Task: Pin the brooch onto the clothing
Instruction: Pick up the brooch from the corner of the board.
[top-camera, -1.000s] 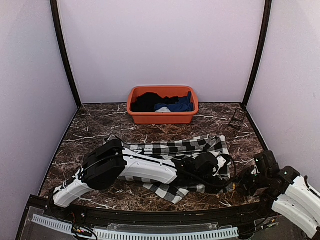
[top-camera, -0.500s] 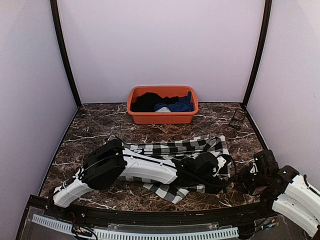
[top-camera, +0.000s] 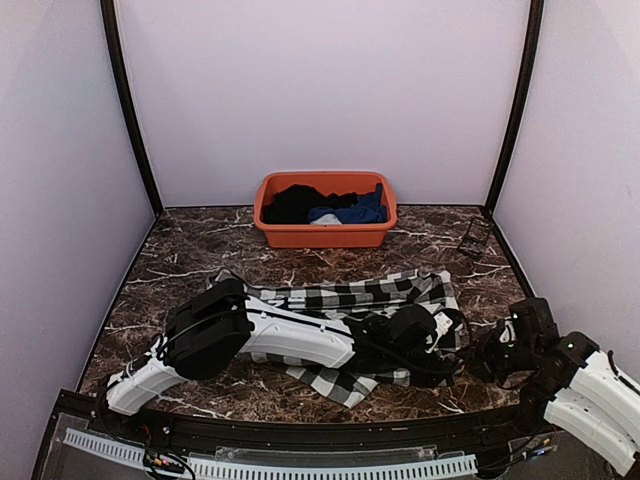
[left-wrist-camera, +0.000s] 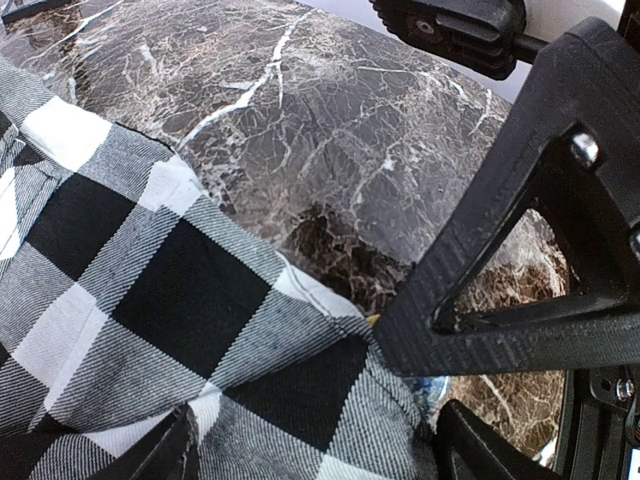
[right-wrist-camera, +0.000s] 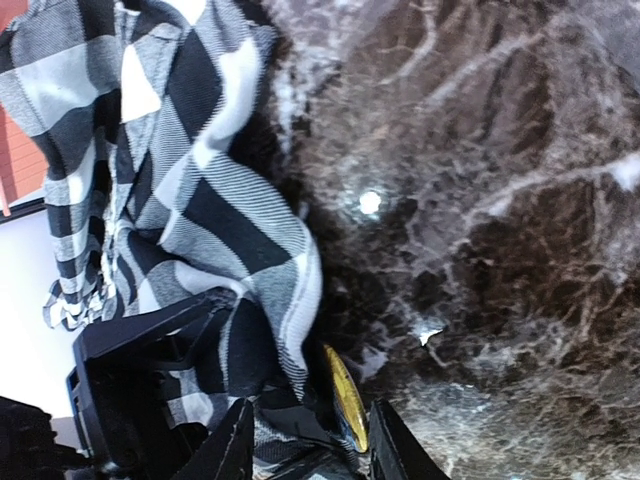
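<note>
The brooch (right-wrist-camera: 345, 398) — a small gold oval — sits against the hem of the black-and-white buffalo-check shirt (right-wrist-camera: 220, 210), between the right gripper's (right-wrist-camera: 310, 445) partly closed jaws; whether they clamp it I cannot tell. The left gripper (left-wrist-camera: 320, 455) straddles that hem on the dark marble table (left-wrist-camera: 330, 150), jaws wide apart, likely steadying the cloth for pinning.

No legible text, label, brand or number in any view, none on the buffalo-check shirt (top-camera: 352, 294), none on the orange tub (top-camera: 325, 236) at twelve o'clock.
</note>
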